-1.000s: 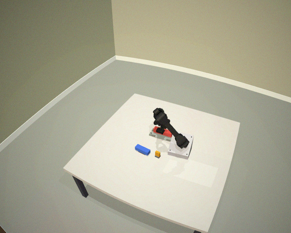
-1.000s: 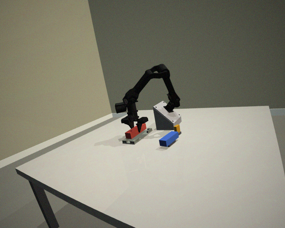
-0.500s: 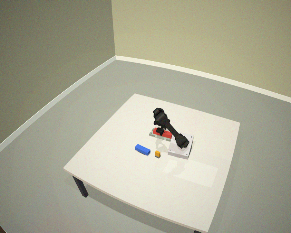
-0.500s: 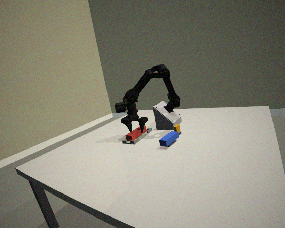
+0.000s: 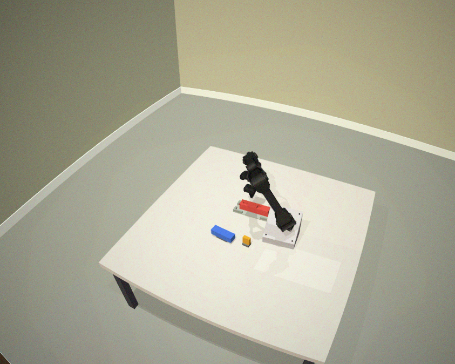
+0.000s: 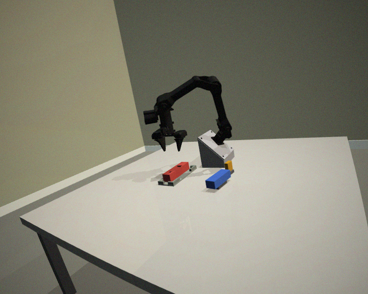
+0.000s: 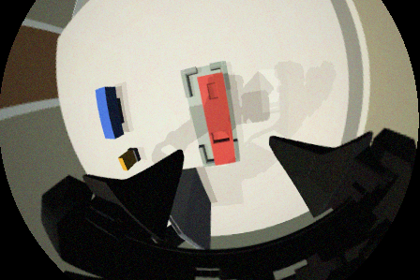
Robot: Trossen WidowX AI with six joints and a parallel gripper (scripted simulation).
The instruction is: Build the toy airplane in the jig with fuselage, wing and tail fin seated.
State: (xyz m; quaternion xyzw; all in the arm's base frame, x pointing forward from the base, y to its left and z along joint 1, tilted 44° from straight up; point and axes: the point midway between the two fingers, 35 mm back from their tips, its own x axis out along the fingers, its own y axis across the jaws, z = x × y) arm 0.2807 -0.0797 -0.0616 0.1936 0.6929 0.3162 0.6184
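My gripper [image 5: 246, 186] [image 6: 171, 150] [image 7: 227, 148] hung above the red fuselage [image 5: 254, 208] [image 6: 177, 171] [image 7: 217, 115], fingers spread wide with nothing between them, presumably so I could leave that part unsupported on the grey jig [image 5: 241, 210] [image 6: 161, 182] [image 7: 202, 120]. Its sockets faced up, ready for tabs. Yet it lay toward the jig's right side in the wrist view, exposing the bed and corner stops at left; I judged it off-centre, perhaps riding on the right-hand stops, and could not confirm it was seated. Straightening it seemed wise before fitting anything.

The blue wing [image 5: 223, 233] [image 6: 218, 179] [image 7: 107, 112] and orange tail fin [image 5: 246, 240] [image 6: 228, 165] [image 7: 123, 159] waited unfitted at lower centre of the top view, well apart from the jig.

There was air beneath my fingertips for sideways travel. The pale base [image 5: 270, 237] [image 6: 209, 156] [image 7: 194, 209] stood close by the jig's right end in the top view, so descending there called for care.
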